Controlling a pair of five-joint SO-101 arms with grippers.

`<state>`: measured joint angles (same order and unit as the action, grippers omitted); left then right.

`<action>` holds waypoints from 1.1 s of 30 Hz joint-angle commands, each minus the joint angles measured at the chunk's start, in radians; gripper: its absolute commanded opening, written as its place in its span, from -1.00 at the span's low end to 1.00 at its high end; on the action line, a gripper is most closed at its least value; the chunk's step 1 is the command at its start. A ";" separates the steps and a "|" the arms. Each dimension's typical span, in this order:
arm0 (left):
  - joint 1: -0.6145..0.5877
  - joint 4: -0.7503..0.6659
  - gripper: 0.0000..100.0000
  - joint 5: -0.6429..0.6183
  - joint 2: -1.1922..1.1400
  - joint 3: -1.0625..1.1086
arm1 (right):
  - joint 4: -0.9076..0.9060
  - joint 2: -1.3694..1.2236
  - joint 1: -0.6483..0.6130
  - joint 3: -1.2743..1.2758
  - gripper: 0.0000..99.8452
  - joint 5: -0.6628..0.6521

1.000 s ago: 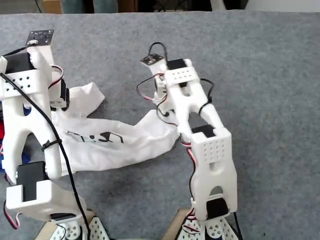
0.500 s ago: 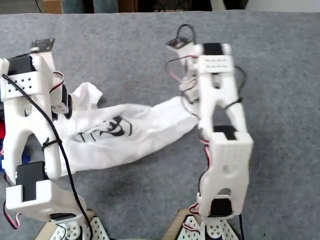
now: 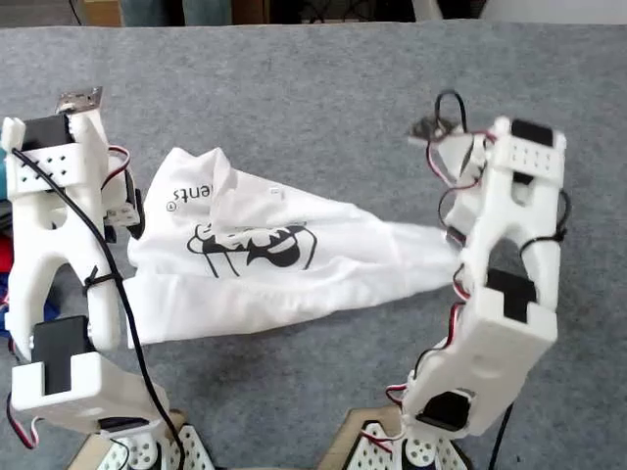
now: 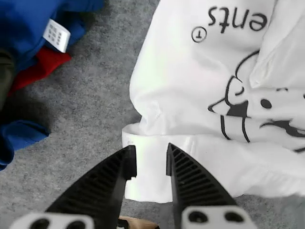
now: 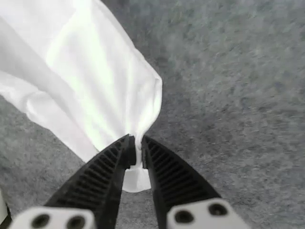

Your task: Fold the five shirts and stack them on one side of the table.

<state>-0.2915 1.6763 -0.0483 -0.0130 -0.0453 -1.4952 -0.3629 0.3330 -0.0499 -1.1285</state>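
Over the grey surface [image 3: 294,88] in the high view, a white shirt [image 3: 274,264] is lying stretched out between both arms. At the left wrist, the left claw [image 4: 147,160] is hovering slightly parted above the hem, gripping nothing, with a blue garment [image 4: 28,19] and a red garment [image 4: 40,71] bunched nearby. At the right wrist, the right claw [image 5: 136,143] is pinching the shirt's end tight. Folding is probably only beginning.

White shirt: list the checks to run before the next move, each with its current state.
1. Right gripper shut on the white shirt's end: ok.
2. Left gripper's hold on the shirt's corner: not ok, it is parted above the hem and holds nothing.
3. Shirt spread flat: not ok, a flap lies folded over the print.
4. Blue garment and red garment apart from the shirt: ok.
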 commanded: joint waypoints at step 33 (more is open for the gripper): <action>0.447 -0.255 -0.75 -0.023 -0.712 -0.676 | 1.003 0.410 0.003 0.817 -0.83 0.701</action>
<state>0.1473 1.3602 -0.1066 -0.6759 -0.5301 -0.5102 0.0054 0.3468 0.7679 -0.4319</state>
